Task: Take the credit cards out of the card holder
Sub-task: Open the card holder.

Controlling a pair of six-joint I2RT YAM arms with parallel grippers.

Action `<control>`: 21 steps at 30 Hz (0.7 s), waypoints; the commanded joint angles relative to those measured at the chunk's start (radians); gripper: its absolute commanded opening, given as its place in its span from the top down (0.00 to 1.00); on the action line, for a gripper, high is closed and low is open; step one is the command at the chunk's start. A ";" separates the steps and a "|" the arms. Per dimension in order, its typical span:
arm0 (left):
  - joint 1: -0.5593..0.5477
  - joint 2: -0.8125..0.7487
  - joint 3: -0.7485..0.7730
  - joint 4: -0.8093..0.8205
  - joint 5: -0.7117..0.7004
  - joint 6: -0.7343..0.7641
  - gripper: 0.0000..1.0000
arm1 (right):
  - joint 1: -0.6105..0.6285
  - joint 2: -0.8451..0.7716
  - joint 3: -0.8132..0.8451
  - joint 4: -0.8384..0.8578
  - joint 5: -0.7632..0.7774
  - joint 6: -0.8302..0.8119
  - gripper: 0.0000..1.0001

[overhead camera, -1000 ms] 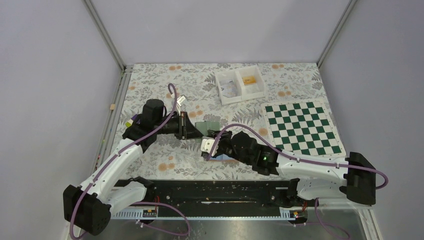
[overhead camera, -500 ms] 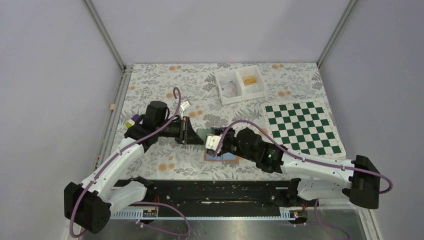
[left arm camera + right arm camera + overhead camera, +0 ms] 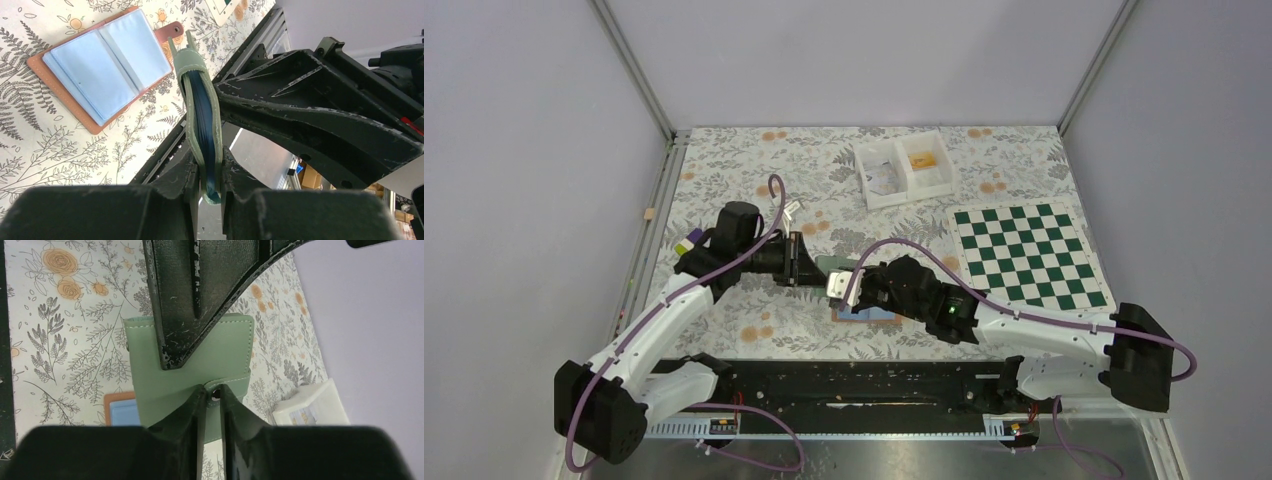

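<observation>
Looking at the left claw (image 3: pixel 209 174), we see it clenched on a green wallet (image 3: pixel 196 65), which is closed and edge-on to the wrist camera, dark blue pages showing between its covers. The wallet is held over the middle of the floral table (image 3: pixel 744 170). The right claw (image 3: pixel 212 391) meets it from the opposite side, fingers nearly together and tips at the snap tab (image 3: pixel 216 395) on the wallet's face. We cannot tell whether they pinch the tab or only touch it. The tan card holder (image 3: pixel 95 70) lies open and flat on the table, light-blue pockets facing up, its small tab sticking out past one cover edge. It sits on the near side of the held wallet and touches neither claw. From above, the right wrist hides most of it. A white two-part tray (image 3: pixel 911 196) stands near the far edge, well apart. A checkered mat (image 3: pixel 1029 255) lies flat to the right.
</observation>
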 commanded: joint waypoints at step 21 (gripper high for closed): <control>-0.027 -0.044 -0.005 -0.035 0.152 0.008 1.00 | -0.066 0.059 0.018 0.155 0.297 0.045 1.00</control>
